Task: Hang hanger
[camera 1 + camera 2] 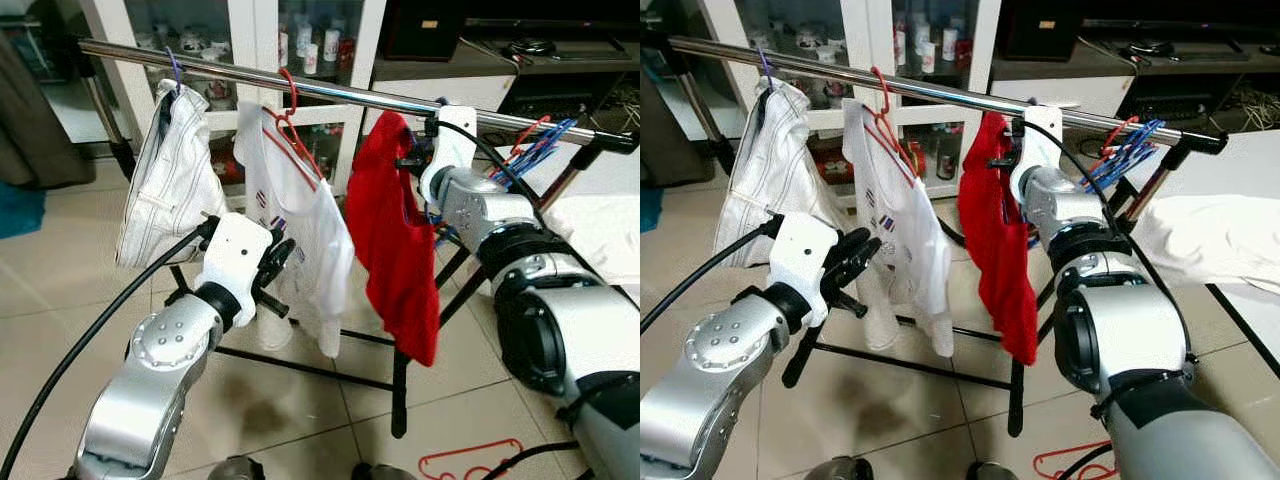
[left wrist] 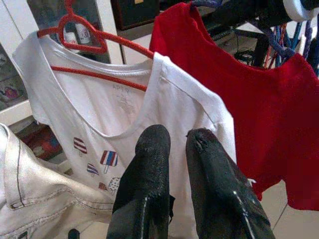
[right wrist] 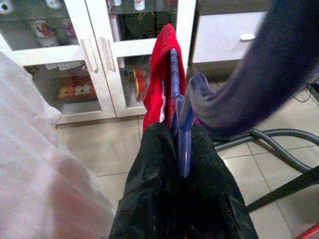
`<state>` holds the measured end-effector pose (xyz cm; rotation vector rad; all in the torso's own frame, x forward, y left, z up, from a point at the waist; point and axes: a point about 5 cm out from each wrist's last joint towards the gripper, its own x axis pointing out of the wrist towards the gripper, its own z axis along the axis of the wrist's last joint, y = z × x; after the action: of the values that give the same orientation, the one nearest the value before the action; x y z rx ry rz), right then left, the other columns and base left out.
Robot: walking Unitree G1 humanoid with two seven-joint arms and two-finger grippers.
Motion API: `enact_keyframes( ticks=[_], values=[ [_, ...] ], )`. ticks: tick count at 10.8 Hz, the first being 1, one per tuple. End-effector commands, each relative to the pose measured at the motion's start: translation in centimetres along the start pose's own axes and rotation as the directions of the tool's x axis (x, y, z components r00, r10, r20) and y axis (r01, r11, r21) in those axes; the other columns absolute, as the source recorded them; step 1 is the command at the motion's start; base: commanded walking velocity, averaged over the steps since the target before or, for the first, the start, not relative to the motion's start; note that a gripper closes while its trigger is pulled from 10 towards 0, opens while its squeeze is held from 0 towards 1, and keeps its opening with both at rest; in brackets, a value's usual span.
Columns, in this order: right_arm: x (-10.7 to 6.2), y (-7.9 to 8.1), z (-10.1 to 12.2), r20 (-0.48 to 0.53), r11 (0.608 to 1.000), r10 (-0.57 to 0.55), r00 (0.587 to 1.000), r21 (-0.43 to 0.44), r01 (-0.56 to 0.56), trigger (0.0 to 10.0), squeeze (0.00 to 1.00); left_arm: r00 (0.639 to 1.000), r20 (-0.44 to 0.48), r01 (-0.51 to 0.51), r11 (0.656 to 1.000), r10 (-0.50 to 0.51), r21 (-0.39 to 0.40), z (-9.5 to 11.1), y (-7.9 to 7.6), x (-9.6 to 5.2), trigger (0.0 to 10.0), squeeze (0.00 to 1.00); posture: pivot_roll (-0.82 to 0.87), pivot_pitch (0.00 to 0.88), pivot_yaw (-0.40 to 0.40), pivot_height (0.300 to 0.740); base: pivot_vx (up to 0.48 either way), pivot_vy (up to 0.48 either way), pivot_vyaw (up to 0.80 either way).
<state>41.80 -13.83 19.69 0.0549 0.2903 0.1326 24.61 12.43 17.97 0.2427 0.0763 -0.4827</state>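
jaws of the right gripper (image 3: 180, 149) are clamped on the blue hanger (image 3: 175, 99) carrying the red shirt (image 1: 392, 240), up at the chrome rail (image 1: 330, 92). its hook meets the rail, its long axis edge-on to the wrist camera, garment hanging straight down. left gripper (image 2: 173, 149) hovers near the white t-shirt (image 2: 119, 109), jaws slightly parted, empty. three garments hang on the rail, counting the pale jeans (image 1: 170, 180). one red hanger (image 1: 468, 462) lies on the floor.

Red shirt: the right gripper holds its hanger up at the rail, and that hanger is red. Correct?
Not quite. The right gripper does hold the red shirt's hanger at the rail, but the right wrist view shows it is blue, not red.
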Motion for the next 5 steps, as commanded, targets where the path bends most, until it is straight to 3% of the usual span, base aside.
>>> enact_keyframes(
  ticks=[1, 2, 3, 5],
  values=[
    [0.0, -0.3, -0.9, -0.05, 1.0, 0.006, 0.999, -0.001, -0.006, 10.0, 0.5, 1.0, -0.004, 0.008, 1.0, -0.008, 0.0, 0.0, -0.3, -0.3, 10.0, 0.0, 0.09, 0.128, -0.092, 0.74, 0.0, 0.0, 0.0],
    [0.0, -0.2, -0.8, -0.043, 1.0, 0.012, 0.999, 0.0, -0.012, 10.0, 0.5, 1.0, 0.0, 0.005, 1.0, -0.005, 0.003, 0.0, -0.3, -0.3, 10.0, 0.0, 0.09, 0.119, -0.092, 0.74, 0.0, 0.0, 0.0],
    [0.0, -0.2, -0.4, -0.006, 0.999, 0.036, 0.999, -0.022, -0.036, 10.0, 1.0, 1.0, 0.026, 0.005, 1.0, -0.005, -0.007, 0.4, -0.3, -0.2, 10.0, 0.0, 0.1, 0.101, -0.088, 0.74, 0.0, 0.0, 0.0],
    [-0.3, -0.6, 1.3, 0.096, 0.993, 0.114, 0.989, -0.034, -0.111, 10.0, 1.0, 0.999, 0.047, 0.021, 1.0, -0.021, -0.01, 0.9, -0.3, 0.0, 10.0, 0.0, 0.1, 0.056, -0.069, 0.74, 0.0, 0.0, 0.0]
  ],
)
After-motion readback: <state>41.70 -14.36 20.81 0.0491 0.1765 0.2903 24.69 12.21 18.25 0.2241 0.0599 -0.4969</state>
